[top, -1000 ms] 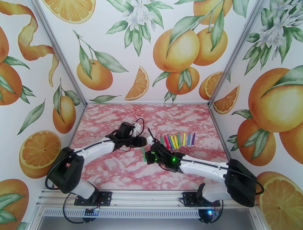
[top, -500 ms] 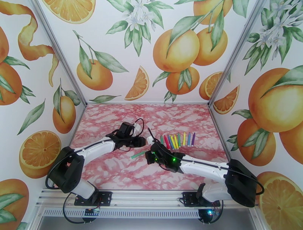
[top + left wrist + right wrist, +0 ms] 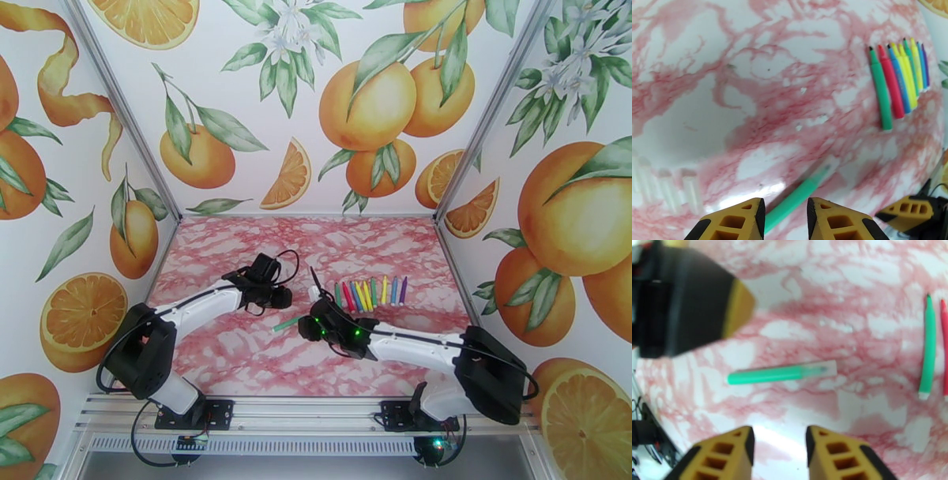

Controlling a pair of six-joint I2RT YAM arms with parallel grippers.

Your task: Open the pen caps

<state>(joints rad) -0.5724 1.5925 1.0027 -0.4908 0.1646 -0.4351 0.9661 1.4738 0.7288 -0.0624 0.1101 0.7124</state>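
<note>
marbled table (image 3: pixel 237 347) | slim green pen (image 3: pixel 778 374) loose | left gripper (image 3: pixel 785 205) seemingly released | right gripper (image 3: pixel 779 433) released

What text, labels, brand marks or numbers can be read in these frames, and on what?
No readable text in any view.
loose green pen: barrel plain, no print visible.
row of pens: too small to show any print.
wall panels: orange-fruit and leaf pattern, no words.

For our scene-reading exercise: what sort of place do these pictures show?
Probably a robot test booth: orange-print wall panels enclose a pink marbled tabletop, with two white-and-black arms bolted to a metal rail.
</note>
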